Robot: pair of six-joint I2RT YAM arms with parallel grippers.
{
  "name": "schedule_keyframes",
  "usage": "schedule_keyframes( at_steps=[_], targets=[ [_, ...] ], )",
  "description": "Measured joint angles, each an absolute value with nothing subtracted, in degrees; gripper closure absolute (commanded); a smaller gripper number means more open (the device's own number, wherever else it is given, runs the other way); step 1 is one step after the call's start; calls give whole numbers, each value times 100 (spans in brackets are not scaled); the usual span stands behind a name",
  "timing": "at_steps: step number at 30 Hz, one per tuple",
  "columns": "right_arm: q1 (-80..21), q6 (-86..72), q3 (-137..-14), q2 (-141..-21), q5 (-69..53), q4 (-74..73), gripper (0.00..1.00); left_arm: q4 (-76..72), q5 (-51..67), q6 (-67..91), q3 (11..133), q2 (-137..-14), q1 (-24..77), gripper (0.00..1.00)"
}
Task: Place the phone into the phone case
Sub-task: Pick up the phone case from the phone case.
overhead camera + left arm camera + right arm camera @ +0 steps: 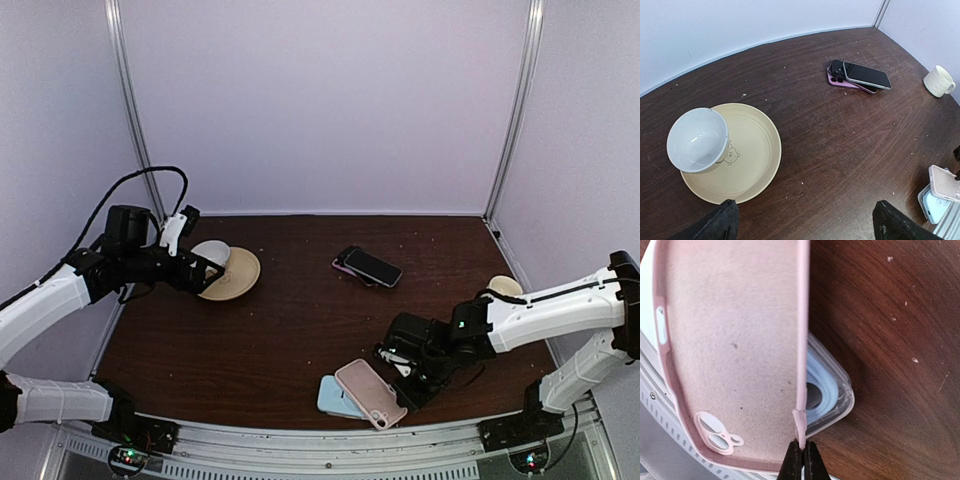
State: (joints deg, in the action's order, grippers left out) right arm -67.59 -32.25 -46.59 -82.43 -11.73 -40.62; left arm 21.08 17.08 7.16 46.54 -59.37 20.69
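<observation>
From above, the left gripper (210, 275) hangs over the far-left part of the table (300, 330), next to a white bowl (212, 255) that sits on a tan plate (243, 275). Its fingers look spread. The right gripper (402, 390) is low at the near edge, against the right side of a pink case (370, 392). That case lies open side up, partly over a pale blue case (333, 398). The dark phone (373, 267) lies well apart from both, toward the far middle of the table. It rests on a purple slab (343, 266); phone or case, I cannot tell. A cream mug (505, 286) stands by the right wall.

From the left wrist, 2 black fingertips (715, 225) frame the bottom corners, wide apart with nothing between them. The bowl (697, 140) sits on the left part of the plate (752, 165), covering part of a little bear print. The phone (867, 75) lies screen up across the purple slab (839, 82).

From the right wrist, the 2 fingers (796, 462) are pressed together on the thin rim of the pink case (730, 340), near its camera cut-out. The pale blue case (827, 385) pokes out from beneath it.
</observation>
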Motion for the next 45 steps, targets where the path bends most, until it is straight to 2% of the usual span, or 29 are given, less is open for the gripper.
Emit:
schedule_keyframes(
  at_steps=[8,14,20,23,28,31,37,41,45],
  targets=[
    [-6759,-2818,-5175,-8246,-1170,-4781,100,2106,1739,709,4654,-5951,2069,2],
    [-6759,-2152,-6114,-8246,-1013,-5596,100,2108,1811,694,4654,-5957,2069,3],
    [-6761,-749,-7487,-8399,10,-6184,100,2045,2493,738,4676,-6042,2217,11],
    [-6788,200,-8178,-8630,762,-6213,100,2191,3118,816,4943,-6329,2484,10],
    [-6842,1949,-8726,-9032,2220,-5815,100,2366,4021,952,5601,-6539,2954,3],
    [-6860,3205,-8691,-9174,2923,-5183,100,2204,4412,1177,5636,-6381,3039,3],
    [-6866,5258,-8462,-9168,3350,-3524,100,1623,4506,1505,5494,-6490,3286,3],
    [-6866,6064,-8458,-9168,3365,-2873,100,1175,4222,1699,5227,-6737,3566,12],
    [-6864,6495,-8490,-9185,3341,-2657,100,869,4106,1815,5221,-7024,3726,30]
  ],
)
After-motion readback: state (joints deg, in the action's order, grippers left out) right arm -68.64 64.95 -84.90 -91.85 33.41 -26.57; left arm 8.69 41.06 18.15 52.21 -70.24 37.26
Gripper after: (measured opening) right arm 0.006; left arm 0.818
